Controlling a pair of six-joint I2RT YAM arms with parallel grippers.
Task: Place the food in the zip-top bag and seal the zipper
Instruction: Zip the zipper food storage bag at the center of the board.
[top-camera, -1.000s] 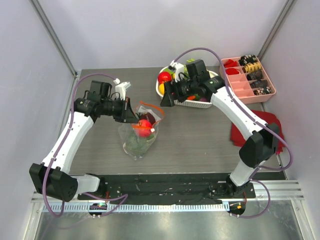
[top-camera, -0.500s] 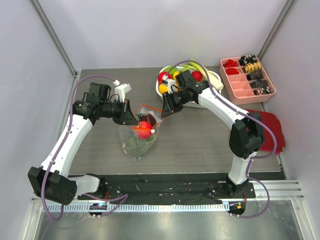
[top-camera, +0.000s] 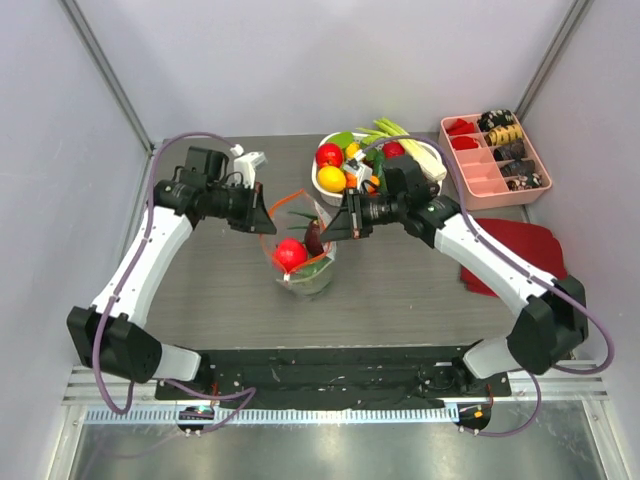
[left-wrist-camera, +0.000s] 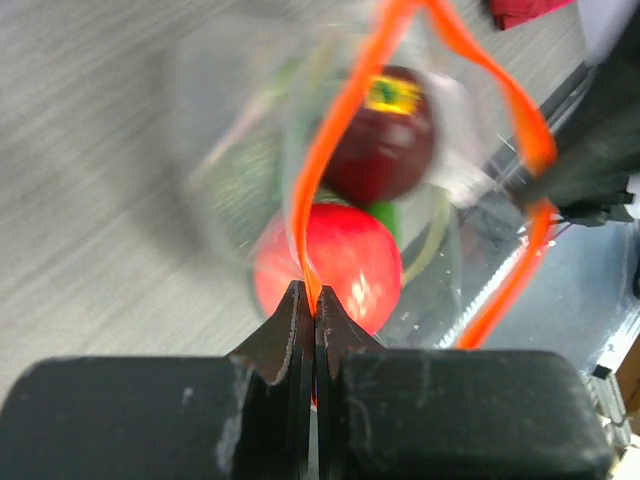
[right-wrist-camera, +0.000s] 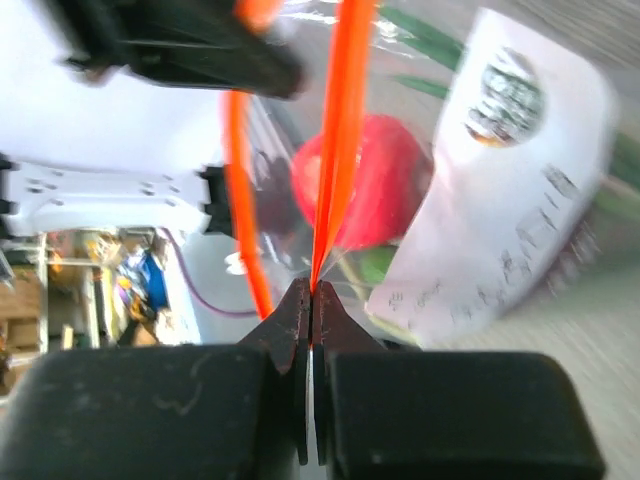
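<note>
Left claw (left-wrist-camera: 308, 298) clamped on zipper (left-wrist-camera: 335, 130), right claw (right-wrist-camera: 311, 292) clamped on opposite end. I hold bag (top-camera: 310, 275) upright between them, mid-surface (top-camera: 420, 290), so red fruit (left-wrist-camera: 335, 265) inside can't spill. Mouth open, unsealed.

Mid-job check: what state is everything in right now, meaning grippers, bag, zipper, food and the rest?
zipper, unsealed, sides spread apart
zip-top bag, mouth held open
left gripper, shut on one zipper side
right gripper, shut on the other side
red fruit, inside the bag
dark red fruit, inside the bag
white basket, holds loose food
pink tray, partly filled
red cloth, lying on the table
</note>
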